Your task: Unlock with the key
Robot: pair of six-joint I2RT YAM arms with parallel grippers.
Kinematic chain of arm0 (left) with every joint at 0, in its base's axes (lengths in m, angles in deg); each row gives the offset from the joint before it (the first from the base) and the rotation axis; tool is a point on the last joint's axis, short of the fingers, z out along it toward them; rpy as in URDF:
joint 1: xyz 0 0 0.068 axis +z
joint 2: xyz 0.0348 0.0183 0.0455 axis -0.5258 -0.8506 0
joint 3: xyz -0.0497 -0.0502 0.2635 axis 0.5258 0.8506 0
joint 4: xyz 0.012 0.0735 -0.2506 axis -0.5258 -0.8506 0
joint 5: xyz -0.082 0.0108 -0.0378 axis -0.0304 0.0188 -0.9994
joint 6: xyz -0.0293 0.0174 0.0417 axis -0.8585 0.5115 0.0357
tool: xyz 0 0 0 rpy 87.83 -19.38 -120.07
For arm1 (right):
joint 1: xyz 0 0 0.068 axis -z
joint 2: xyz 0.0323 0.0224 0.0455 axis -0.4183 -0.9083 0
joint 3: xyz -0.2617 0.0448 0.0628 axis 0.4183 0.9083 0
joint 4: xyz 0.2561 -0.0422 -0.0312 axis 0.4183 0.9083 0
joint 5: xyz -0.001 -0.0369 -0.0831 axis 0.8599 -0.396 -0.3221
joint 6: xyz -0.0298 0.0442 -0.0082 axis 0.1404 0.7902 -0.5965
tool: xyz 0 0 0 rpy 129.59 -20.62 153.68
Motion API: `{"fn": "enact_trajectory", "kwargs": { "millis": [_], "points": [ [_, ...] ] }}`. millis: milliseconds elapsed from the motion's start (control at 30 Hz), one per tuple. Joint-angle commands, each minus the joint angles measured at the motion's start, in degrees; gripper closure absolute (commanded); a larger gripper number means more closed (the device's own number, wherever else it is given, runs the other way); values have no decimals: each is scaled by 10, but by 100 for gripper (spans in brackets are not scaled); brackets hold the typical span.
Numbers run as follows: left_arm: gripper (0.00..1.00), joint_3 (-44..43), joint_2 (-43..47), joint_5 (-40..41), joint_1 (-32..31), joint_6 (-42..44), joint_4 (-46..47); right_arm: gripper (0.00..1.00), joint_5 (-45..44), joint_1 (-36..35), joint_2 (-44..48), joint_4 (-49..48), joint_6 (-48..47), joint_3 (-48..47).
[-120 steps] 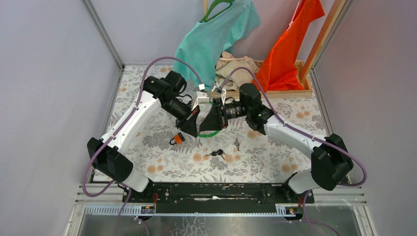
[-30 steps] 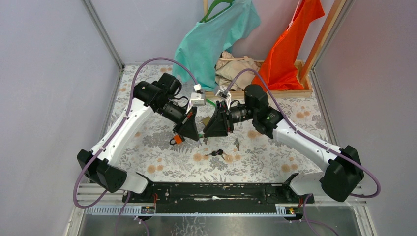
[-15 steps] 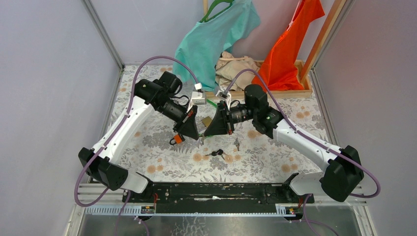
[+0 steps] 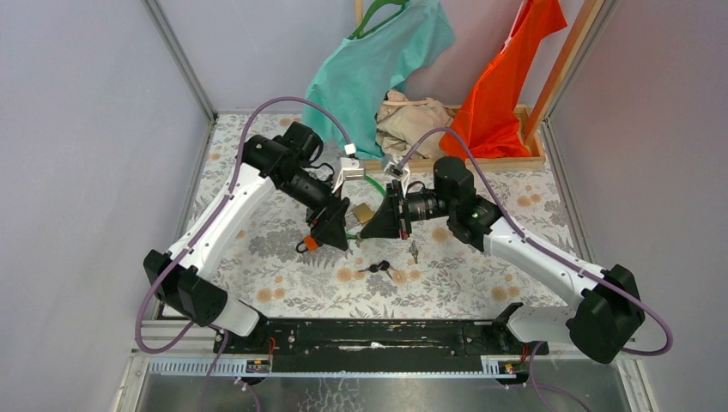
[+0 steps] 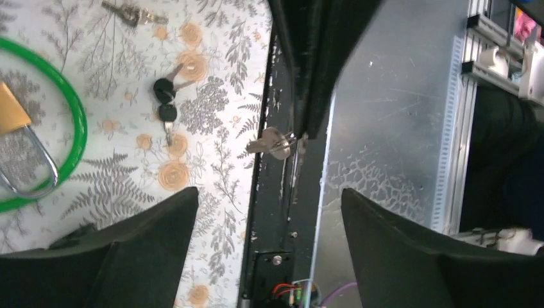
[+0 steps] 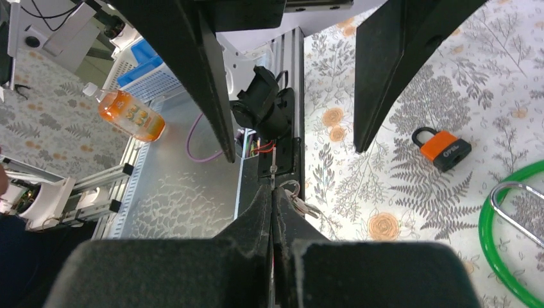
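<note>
Orange padlock [image 4: 311, 243] is lying on the floral table [image 4: 481, 283], just beside the left gripper [image 5: 269, 192] on its near-left side. Left gripper is hanging above the table with fingers spread wide. Brass padlock [image 4: 362, 212] and its green cable loop [image 5: 76, 122] are sitting between the two grippers. Right gripper [image 6: 272, 192] is pinching the silver key [image 6: 300, 204] at its tips, holding it clear of the table. Black-headed keys [image 4: 378, 268] and spare silver keys [image 4: 414, 252] are lying nearer, to the right.
</note>
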Motion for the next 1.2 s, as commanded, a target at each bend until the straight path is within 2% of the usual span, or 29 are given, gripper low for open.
{"fn": "enact_trajectory", "kwargs": {
  "millis": [0,67,133,233,367,433,633,767,967,1167],
  "points": [
    [3,42,13,122,1,-50,97,100,-55,3,29,34,-1,5],
    [0,99,33,206,1,-67,192,100,-62,9,37,72,-14,9],
    [0,147,38,262,1,-43,245,100,-72,17,53,102,-20,20],
    [0,192,22,309,1,32,287,100,-102,36,90,138,-21,38],
    [0,247,-10,342,0,199,308,100,-162,73,153,198,-13,57],
    [0,268,-25,359,1,253,339,100,-188,92,185,228,-14,60],
    [0,271,-84,377,-1,356,395,100,-269,112,251,316,-43,32],
    [3,271,-115,384,-1,382,440,100,-300,113,281,341,-48,19],
    [4,303,-105,358,0,418,513,100,-323,113,292,369,-56,-1],
    [5,318,-105,329,0,448,512,100,-332,113,289,374,-59,-13]
  ]
}}
